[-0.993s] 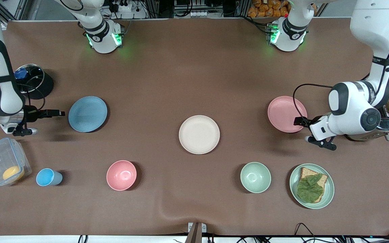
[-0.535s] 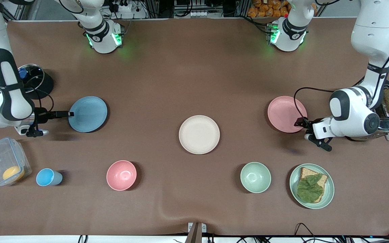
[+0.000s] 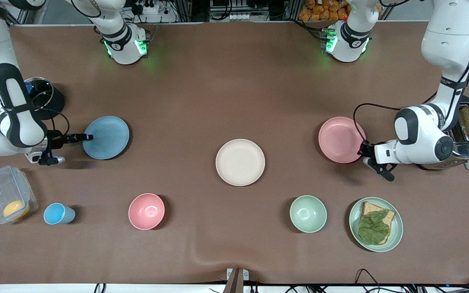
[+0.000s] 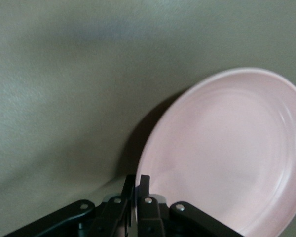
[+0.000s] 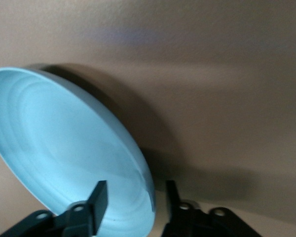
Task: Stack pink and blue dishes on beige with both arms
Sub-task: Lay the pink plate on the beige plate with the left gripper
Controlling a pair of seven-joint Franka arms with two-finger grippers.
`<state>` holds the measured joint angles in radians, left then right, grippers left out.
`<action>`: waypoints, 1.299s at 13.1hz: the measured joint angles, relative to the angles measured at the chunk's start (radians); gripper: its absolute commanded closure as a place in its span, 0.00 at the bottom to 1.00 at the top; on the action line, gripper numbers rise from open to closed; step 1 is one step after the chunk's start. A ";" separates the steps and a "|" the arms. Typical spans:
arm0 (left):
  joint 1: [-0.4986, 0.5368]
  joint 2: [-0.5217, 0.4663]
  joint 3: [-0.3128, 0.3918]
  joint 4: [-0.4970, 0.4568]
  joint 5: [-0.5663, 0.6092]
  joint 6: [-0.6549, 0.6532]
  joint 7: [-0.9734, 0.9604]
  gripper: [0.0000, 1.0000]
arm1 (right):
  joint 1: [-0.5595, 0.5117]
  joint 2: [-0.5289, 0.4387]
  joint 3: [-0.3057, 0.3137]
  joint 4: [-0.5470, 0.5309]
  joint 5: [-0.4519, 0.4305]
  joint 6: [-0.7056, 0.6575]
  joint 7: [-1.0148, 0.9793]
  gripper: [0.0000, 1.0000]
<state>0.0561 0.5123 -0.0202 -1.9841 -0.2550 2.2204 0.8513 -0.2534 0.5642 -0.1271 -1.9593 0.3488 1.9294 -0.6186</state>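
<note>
The right wrist view's edge is cutting off the light blue round matte plate [image 5: 64,153]. The pale pink round matte plate [image 4: 227,153] is running off the left wrist view, its rim partly hidden by the left claw [image 4: 136,185].

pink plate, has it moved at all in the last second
Yes. The pink plate has slid slightly toward the beige plate, with the left gripper shut on its rim; the beige plate itself stayed put.

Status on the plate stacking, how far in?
Early. Nothing stacked: the beige plate sits bare mid-table. In hand: left pincer is shut on the pink plate rim; right pincer straddles the blue plate rim, open. Left: close right, lift both, stack them on beige.
</note>
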 measured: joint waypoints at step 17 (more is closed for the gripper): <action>-0.432 0.150 -0.077 0.516 -0.002 -0.151 -0.962 1.00 | 0.065 0.003 0.023 0.282 0.015 -0.332 0.082 1.00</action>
<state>-0.3758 0.6619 -0.0975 -1.4677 -0.2572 2.0697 -0.1108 -0.1881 0.5667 -0.1040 -1.6768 0.3635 1.5970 -0.5370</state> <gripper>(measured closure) 0.947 0.969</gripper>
